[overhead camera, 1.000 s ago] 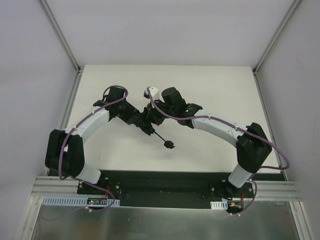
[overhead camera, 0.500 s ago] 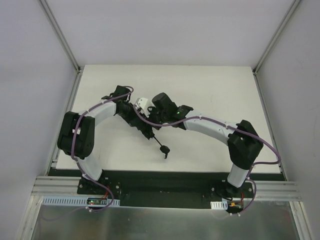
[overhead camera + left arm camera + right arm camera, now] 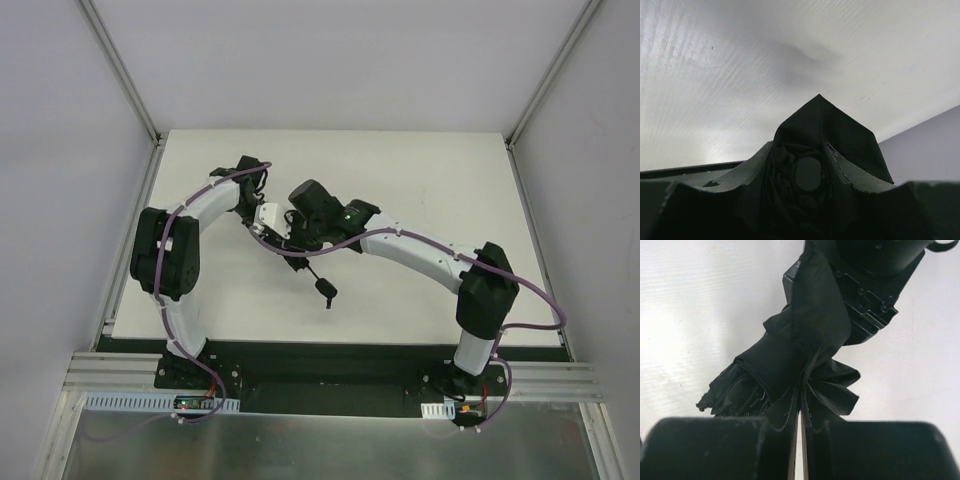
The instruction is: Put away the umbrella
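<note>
While left gripper [image 3: 800,150] clamps the umbrella [image 3: 775,370] canopy and right gripper [image 3: 801,410], nearly closed, pinches a fold: best, I judge, to wrap pleats taut, no tugging.

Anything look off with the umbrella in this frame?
Yes. The umbrella is not neatly closed. Its canopy flares in loose folds beside the right gripper, which pinches only a fabric flap. The thin shaft juts out, with the handle at its end.
</note>
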`<state>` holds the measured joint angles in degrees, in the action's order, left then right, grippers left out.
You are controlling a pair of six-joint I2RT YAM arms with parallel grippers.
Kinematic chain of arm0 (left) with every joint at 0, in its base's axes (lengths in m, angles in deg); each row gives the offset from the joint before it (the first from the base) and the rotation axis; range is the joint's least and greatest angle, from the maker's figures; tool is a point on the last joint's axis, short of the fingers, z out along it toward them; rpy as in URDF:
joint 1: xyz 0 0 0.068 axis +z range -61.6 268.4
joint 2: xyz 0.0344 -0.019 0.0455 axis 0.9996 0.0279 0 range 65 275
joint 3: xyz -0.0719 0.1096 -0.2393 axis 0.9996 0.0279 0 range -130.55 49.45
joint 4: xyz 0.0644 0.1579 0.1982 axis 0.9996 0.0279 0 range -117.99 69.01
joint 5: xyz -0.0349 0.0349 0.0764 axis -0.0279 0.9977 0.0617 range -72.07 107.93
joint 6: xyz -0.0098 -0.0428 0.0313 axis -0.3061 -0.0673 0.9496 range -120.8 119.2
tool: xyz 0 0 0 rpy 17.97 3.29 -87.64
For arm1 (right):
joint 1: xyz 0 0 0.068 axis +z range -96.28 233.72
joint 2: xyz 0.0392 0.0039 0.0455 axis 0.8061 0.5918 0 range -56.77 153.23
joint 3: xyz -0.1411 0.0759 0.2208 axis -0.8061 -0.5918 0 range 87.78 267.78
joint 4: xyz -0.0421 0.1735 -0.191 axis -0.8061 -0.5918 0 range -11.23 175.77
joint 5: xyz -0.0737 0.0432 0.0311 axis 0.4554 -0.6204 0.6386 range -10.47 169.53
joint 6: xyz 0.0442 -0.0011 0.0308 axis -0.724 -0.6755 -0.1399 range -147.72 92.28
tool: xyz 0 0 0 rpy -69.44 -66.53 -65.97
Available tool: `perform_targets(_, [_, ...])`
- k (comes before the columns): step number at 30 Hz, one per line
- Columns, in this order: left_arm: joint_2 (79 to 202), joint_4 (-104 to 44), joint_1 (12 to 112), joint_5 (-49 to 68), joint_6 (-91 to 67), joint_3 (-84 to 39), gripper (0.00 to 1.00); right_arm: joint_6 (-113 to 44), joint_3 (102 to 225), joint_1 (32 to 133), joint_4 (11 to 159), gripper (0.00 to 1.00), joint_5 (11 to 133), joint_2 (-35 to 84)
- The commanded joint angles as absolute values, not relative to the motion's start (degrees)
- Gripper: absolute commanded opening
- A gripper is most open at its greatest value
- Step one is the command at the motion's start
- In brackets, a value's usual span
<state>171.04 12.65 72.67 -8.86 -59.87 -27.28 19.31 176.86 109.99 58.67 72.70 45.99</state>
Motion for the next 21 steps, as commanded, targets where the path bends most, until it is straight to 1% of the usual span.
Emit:
perform_targets(1, [172.93, 22.17, 70.91, -12.58, -59.88, -38.24, 0.00, 26.15, 181.73, 114.18, 52.21, 0.06, 67.32, 45.97])
perform_targets(4, [175.21, 30.70, 70.38, -12.13, -57.84, -42.57, 0.00, 28.44, 185.16, 114.97, 48.34, 0.06, 65.82, 46.68])
perform_targets(8, [175.13, 36.16, 70.03, -11.17, -56.00, -44.50, 0.00, 31.68, 187.10, 115.68, 43.86, 0.05, 61.00, 46.24])
perform_targets(11, [174.43, 39.86, 69.59, -8.71, -55.47, -46.61, 0.00, 32.14, 186.30, 116.73, 44.81, 0.05, 61.43, 45.45])
perform_targets(13, [173.64, 39.95, 69.24, -8.00, -55.64, -47.05, 0.00, 32.14, 186.74, 116.65, 44.46, 0.09, 60.99, 45.36])
perform_targets(14, [173.20, 40.04, 68.89, -6.87, -55.47, -47.58, 0.00, 32.22, 186.57, 116.56, 44.46, 0.20, 60.98, 45.27])
perform_targets(15, [173.11, 39.95, 68.54, -6.68, -54.77, -48.11, 0.00, 32.31, 186.48, 116.73, 44.46, 0.27, 60.90, 45.18])
perform_targets(16, [173.02, 40.04, 68.01, -6.51, -54.42, -48.72, 0.00, 32.31, 186.05, 116.74, 44.89, 0.30, 61.07, 44.92])
perform_targets(18, [171.97, 39.25, 67.48, -5.28, -54.50, -48.99, 0.00, 30.83, 185.26, 116.65, 46.21, 0.31, 61.68, 43.96])
perform_targets(21, [167.76, 31.89, 67.13, -5.36, -55.20, -44.18, 0.00, 25.13, 184.73, 114.89, 49.72, 0.31, 59.85, 41.77])
